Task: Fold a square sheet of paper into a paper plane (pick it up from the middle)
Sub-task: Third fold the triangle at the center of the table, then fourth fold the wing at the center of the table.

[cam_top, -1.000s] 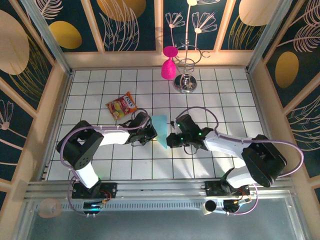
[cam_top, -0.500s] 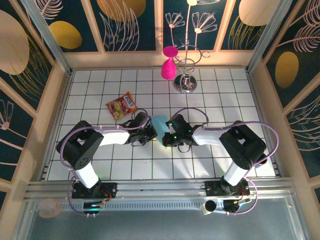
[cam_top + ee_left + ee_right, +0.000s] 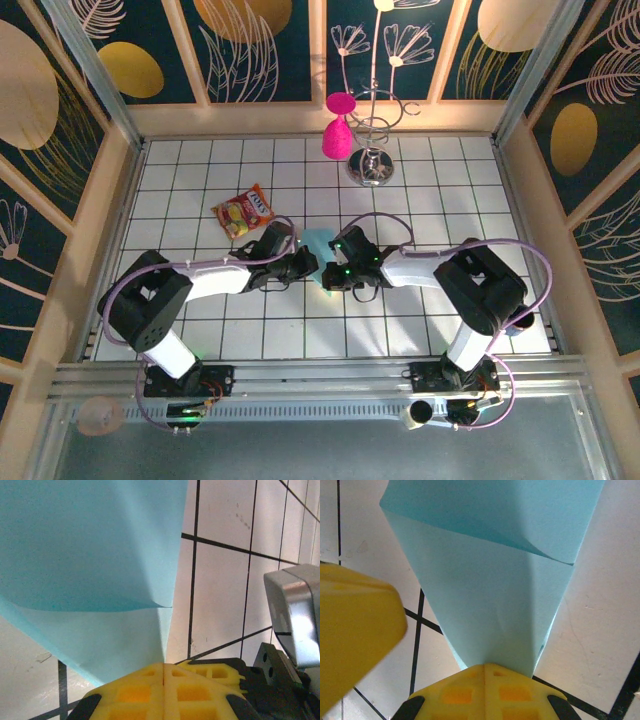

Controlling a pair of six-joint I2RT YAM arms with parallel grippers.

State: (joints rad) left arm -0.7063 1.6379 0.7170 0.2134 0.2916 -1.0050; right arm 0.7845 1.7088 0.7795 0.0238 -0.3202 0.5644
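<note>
Mid-table [image 3: 200, 180], approx centre of the grid: pinching the light-blue sheet [image 3: 318, 246] w/ the right gripper, part-folded, one flap doubled over w/ a soft crease. On the left wrist cam, not held by the left gripper [image 3: 164, 668], yellow fingers pressed flat together, no gap, sheet [image 3: 90, 545] edge running down behind the tips. On the right wrist cam: right gripper [image 3: 485, 669] squeezed shut on the narrow end of the sheet [image 3: 485, 605], other arm's yellow finger [image 3: 355, 630] just beside. From above, left gripper [image 3: 305, 266] and right gripper [image 3: 327, 276] nearly touching. Toward the far-left: red-and-yellow snack packet [image 3: 244, 211], lying flat, apart from the sheet, contents can't tell. At the far edge: pink cup [image 3: 337, 138] hung on a wire stand [image 3: 372, 165], inside not visible.
</note>
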